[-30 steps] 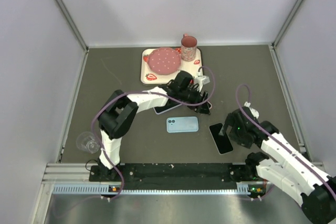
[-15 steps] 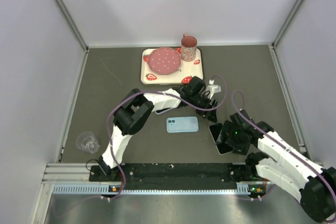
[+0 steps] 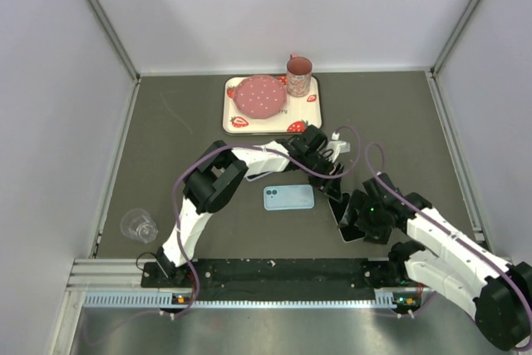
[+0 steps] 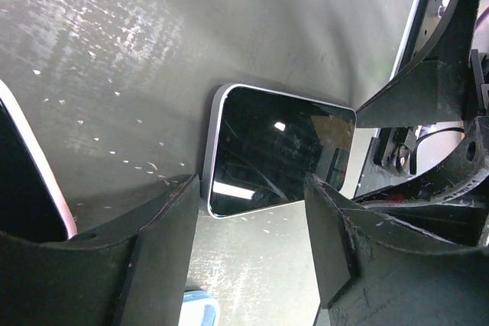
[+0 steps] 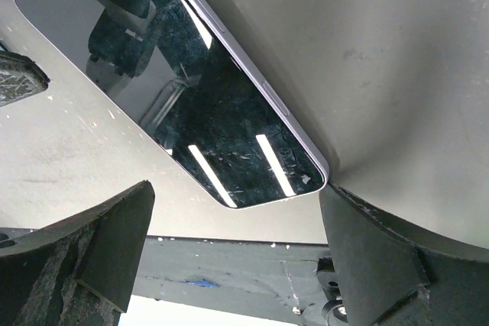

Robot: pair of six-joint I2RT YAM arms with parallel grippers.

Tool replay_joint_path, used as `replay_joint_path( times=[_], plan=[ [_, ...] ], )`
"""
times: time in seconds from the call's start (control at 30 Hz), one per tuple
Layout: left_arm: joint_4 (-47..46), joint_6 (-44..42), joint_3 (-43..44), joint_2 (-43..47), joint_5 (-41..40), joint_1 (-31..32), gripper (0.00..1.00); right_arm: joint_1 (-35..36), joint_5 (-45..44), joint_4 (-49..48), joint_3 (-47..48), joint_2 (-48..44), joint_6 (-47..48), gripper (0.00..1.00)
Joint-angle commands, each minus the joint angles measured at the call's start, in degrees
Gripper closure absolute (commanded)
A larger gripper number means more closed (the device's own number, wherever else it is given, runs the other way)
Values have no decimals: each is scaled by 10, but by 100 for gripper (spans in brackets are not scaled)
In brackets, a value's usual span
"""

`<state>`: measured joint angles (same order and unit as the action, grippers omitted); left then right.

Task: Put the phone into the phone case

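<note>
Both claws stand open around the phone, and neither has hold of it. Your left gripper hangs over the phone's far end, fingers spread to either side of the glass with a gap showing on the left only. Your right gripper straddles the phone's near corner, jaws very wide. I cannot tell whether one finger touches the edge.

The table under the phone is dark, matt and scuffed. The strawberry tray, carrying a pink plate and a cup, sits well beyond the phone, out of your way. The phone itself lies flat, screen up. The light-blue phone case lies flat just left of the phone, apart from it. A dark slab with a pale pink rim lies further left of the phone. I cannot tell what it is.

Expect the phone to be stiff, thin and slick. Its glossy glass will likely slip under the pads, and it lies flush, so you have little to get under. Take it across the two long edges near the middle, pads on the frame and not the screen. The case probably flexes and may skid, so have one claw steady it.
</note>
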<state>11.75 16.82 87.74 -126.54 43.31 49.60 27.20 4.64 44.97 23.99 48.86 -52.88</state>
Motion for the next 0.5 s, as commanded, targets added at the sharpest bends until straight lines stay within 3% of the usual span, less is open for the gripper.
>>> replay_joint_path(
  times=[0.0, 0.13, 0.47],
  plan=[
    [-3, 1, -20, -5, 12, 1, 38, -4, -32, -69, -7, 13, -1, 10],
    [-27, 23, -30, -5, 23, 1, 40, -4, -42, -86, -8, 14, 0, 10],
    [-139, 103, -48, -8, 137, -5, 48, -28, -61, -96, -7, -17, 10, 11]
  ],
)
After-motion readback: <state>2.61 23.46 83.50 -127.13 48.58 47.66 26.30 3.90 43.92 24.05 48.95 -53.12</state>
